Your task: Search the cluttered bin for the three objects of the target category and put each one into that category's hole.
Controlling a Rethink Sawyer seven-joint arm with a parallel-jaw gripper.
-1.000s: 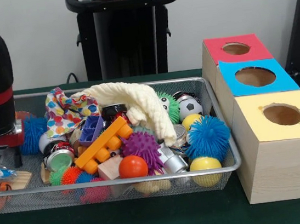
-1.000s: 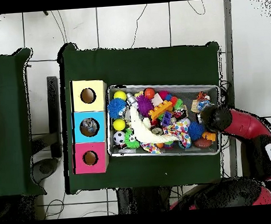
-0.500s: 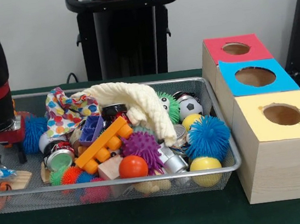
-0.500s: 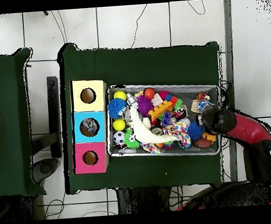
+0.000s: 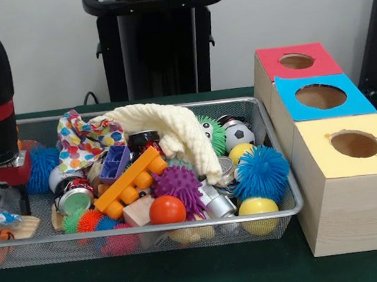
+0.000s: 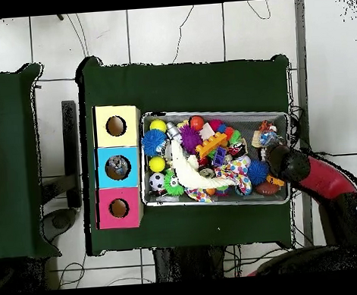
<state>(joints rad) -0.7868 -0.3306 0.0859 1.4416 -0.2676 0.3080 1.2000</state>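
Since half a second ago, the gripper keeps its height at the bin's left edge; toys lie rightward. Jaw state: open.

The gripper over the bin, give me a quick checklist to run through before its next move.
1. Gripper over the mesh bin's end farthest from the boxes: ok.
2. Gripper open or shut: open.
3. Anything held: nothing.
4. Holes in red box, blue box, yellow box unobstructed: ok.
5. Cream cloth drapes over toys, hiding some: ok.
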